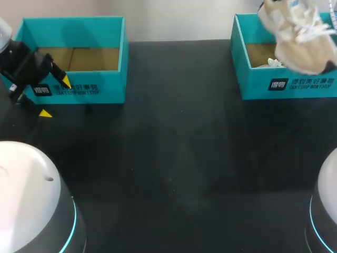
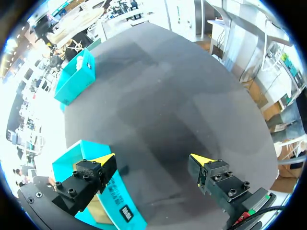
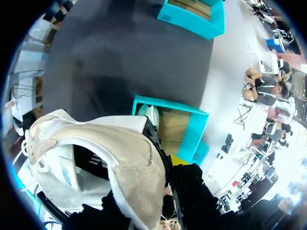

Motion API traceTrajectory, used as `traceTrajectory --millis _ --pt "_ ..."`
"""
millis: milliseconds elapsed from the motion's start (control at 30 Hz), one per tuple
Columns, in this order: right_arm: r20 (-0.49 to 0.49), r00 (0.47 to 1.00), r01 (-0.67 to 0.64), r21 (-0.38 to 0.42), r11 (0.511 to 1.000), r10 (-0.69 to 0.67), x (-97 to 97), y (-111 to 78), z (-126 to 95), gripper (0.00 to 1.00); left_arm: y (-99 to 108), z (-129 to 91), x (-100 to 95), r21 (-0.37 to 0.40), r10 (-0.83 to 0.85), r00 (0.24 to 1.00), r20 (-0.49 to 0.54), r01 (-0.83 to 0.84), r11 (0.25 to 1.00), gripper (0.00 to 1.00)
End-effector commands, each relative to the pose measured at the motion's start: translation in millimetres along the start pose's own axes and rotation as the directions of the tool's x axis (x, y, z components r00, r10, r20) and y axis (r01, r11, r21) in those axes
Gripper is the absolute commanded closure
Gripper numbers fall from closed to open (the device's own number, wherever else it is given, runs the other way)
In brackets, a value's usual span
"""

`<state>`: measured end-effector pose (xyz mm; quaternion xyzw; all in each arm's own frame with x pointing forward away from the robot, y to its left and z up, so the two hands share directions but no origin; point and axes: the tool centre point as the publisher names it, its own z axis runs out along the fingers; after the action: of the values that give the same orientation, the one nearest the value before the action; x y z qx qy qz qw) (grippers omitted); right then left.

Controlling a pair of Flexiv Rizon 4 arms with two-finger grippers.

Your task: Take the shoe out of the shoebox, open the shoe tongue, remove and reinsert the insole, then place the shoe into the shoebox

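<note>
Black table [image 1: 174, 158] — teal left box [image 1: 79, 90] and right box [image 1: 295, 84] at far corners. Left gripper [image 1: 56, 97] wide open beside left box; right gripper [image 3: 165, 158] clamps beige shoe [image 1: 297, 37] — above right box.

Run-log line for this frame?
stage: shoe held over right shoebox | right hand: grips shoe | left hand: open, by left shoebox

Overhead plus wrists, sharing table [image 1: 174, 158]
</note>
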<state>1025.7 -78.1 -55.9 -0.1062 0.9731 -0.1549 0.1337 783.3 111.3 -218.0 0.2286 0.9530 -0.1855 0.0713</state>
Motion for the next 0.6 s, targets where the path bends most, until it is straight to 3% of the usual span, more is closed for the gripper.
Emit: traceTrajectory --millis 33,500,533,600 --pt "-0.045 0.999 0.003 -0.053 0.999 -0.006 -32.8 -22.1 20.5 1.00 -0.5 -0.4 0.5 -0.004 0.000 1.000 -0.001 0.000 1.000 0.00" --pt "-0.045 0.999 0.003 -0.053 0.999 -0.006 -32.8 -22.1 20.5 1.00 -0.5 -0.4 0.5 -0.004 0.000 1.000 -0.001 0.000 1.000 0.00" --pt "-0.040 0.999 -0.028 -0.092 0.995 0.024 -38.8 -27.7 25.3 1.00 -0.5 -0.4 0.5 -0.004 0.000 1.000 -0.001 0.000 1.000 0.00" --pt "-0.025 0.998 -0.054 -0.086 0.995 0.052 -52.5 -40.7 38.0 1.00 -0.5 -0.4 0.5 -0.004 0.000 1.000 -0.001 0.000 1.000 0.00"
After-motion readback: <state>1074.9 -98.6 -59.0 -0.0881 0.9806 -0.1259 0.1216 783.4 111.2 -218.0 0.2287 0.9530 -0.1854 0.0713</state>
